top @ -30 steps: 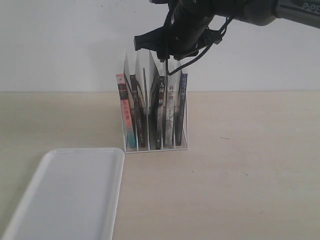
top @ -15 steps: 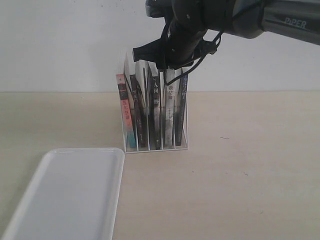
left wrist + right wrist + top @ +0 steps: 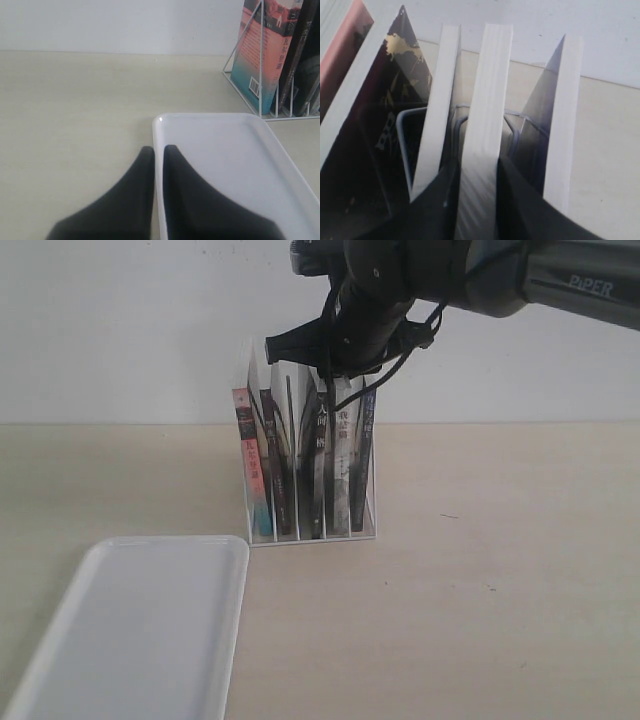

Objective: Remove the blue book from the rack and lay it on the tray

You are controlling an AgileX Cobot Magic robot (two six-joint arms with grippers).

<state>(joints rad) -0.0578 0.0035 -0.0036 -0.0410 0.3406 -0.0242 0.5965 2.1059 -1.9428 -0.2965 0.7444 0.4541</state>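
White wire and white plastic set the scene on a pale table [image 3: 500, 580]. The rack [image 3: 312, 538] stands at 12 o'clock in the exterior view, against a plain wall [image 3: 120, 330]. The tray [image 3: 140, 640] lies flat at 7 o'clock, its far corner just beside the rack's foot.

We see books upright in the slots, from a pink-spined book [image 3: 245, 455] at the 9 o'clock end to the blue book [image 3: 363, 455] at the 3 o'clock end. The blue book's dark spine faces us and its top leans slightly toward 1 o'clock. It sits in its slot, apart from the tray.

The right gripper [image 3: 333, 375], on a dark arm reaching in from 2 o'clock, hangs at the book tops. It is over the black-spined book [image 3: 318, 465] and the pale grey-spined book [image 3: 342, 465], just to 9 o'clock of the blue book.

Its wrist view shows two dark fingers [image 3: 520, 210] standing either side of one book's white page edge — the blue book's neighbour. The blue book's bluish cover lies outside the fingers. The fingers sit close against that neighbour's faces, yet we cannot tell whether they squeeze it or merely flank it.

The left gripper [image 3: 156, 150] appears in its own wrist view. Its black fingers are pressed almost together — a thin slit between them, pinching nothing. They hover over the tray's rim near one rounded corner.
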